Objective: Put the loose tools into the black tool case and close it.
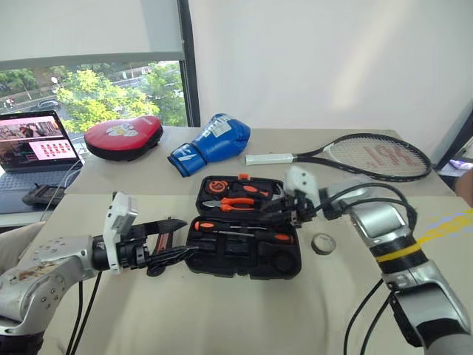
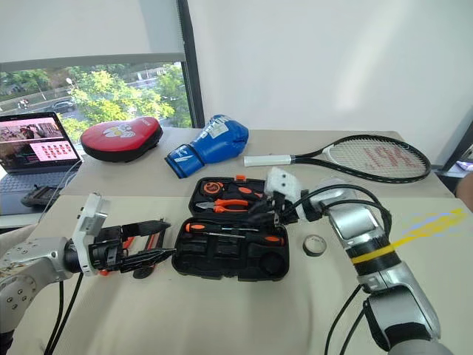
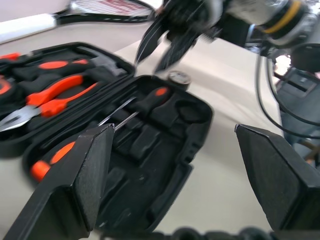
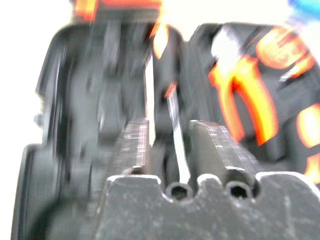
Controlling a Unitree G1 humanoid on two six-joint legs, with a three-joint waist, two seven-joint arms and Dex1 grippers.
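Case: we see the black tool case [image 1: 244,248] lying open mid-tabletop.
Left end effector [image 3: 175,172]: fingers wide apart, empty.
Right end effector [image 4: 170,145]: wrist view shows fingers apart and empty above the screwdrivers.

My two fingers [image 3: 75,185] stand wide apart with nothing between them, over the near edge of the open case [image 3: 165,165]. Inside it lie orange-handled pliers [image 3: 47,97] in the far half and screwdrivers [image 3: 140,102] in the near half. My right gripper [image 3: 165,42] hangs above the case's far corner, a tape roll [image 3: 178,78] on the table just below it, a racket [image 3: 95,11] behind.
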